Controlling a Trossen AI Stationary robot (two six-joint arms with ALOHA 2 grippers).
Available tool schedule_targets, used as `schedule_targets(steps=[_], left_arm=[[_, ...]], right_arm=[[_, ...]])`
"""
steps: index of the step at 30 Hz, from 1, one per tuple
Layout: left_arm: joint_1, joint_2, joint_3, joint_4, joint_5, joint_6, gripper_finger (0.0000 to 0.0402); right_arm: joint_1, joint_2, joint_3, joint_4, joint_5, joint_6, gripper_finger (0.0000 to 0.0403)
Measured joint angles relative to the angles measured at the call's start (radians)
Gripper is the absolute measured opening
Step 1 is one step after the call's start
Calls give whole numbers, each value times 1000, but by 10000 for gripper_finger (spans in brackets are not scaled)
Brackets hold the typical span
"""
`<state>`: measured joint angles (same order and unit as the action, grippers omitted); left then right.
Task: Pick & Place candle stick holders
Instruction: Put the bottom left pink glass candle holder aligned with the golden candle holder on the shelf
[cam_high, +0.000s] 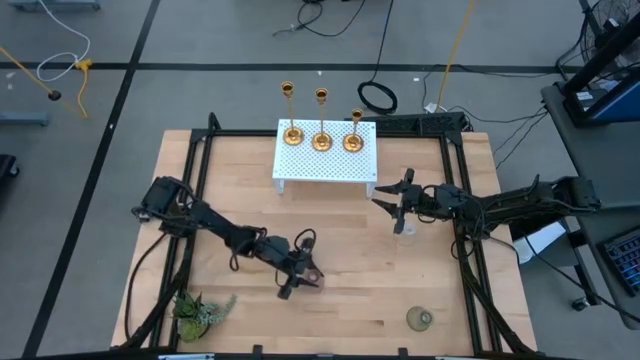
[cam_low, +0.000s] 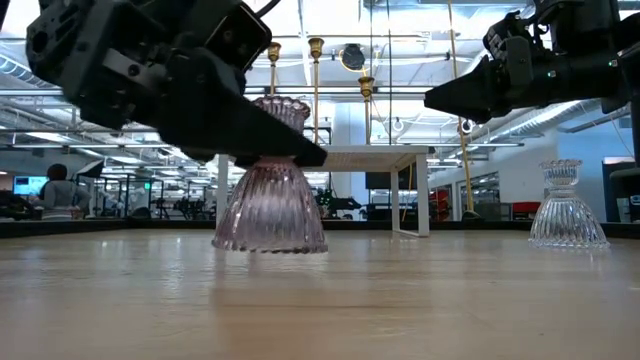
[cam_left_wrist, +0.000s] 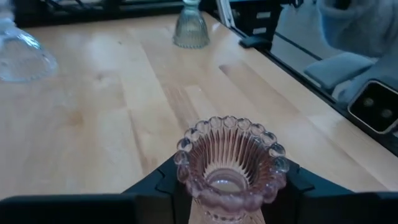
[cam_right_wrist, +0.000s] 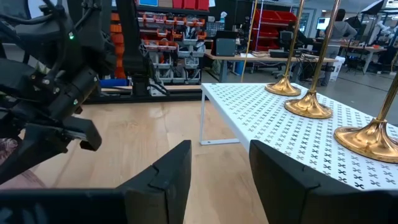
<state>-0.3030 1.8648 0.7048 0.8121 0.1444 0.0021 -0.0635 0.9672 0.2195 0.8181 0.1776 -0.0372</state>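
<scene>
A pink glass holder (cam_left_wrist: 230, 155) is held upright just above the wooden table, right of my left gripper (cam_high: 300, 272), which is shut on it. A clear glass holder (cam_low: 567, 205) stands on its flared base just below my right gripper (cam_high: 392, 203), which hangs open above the table and touches nothing. A green glass holder (cam_high: 420, 319) stands near the table's front right corner. Three gold candlesticks (cam_high: 321, 138) stand by their round bases on the white perforated rack (cam_high: 325, 165) at the far edge. My left gripper pinches the pink holder's narrow neck (cam_left_wrist: 189, 183), under the beaded cup, between its two fingers (cam_low: 285, 150). The fingers come nearly level from the table's left, tipped slightly down. The holder stays upright, and its flared base (cam_low: 270, 240) hangs a little above the table.
A green leafy sprig (cam_high: 200, 310) lies at the table's front left corner. A black frame (cam_high: 455, 170) borders the table on its left, far and right sides. Bare wood lies between the two arms, in front of the rack.
</scene>
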Motion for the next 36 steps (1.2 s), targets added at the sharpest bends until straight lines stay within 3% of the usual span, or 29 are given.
schedule_targets(steps=[9,14,20,26,30,36], left_arm=[[87,-16,-1,29,-10,-34,142],[138,-95,0,10,-24,-8,145],[205,-279,0,-134,-160,8,136],[281,-450,-1,-296,-339,87,156],[357,-521,0,-338,-434,109,141],[493,-540,0,-345,-452,109,150]], right_arm=[[0,0,0,0,0,0,155],[0,0,0,0,1,0,155],[0,0,0,1,2,0,155],[0,0,0,1,3,0,155],[0,0,0,1,3,0,155],[0,0,0,1,3,0,155]])
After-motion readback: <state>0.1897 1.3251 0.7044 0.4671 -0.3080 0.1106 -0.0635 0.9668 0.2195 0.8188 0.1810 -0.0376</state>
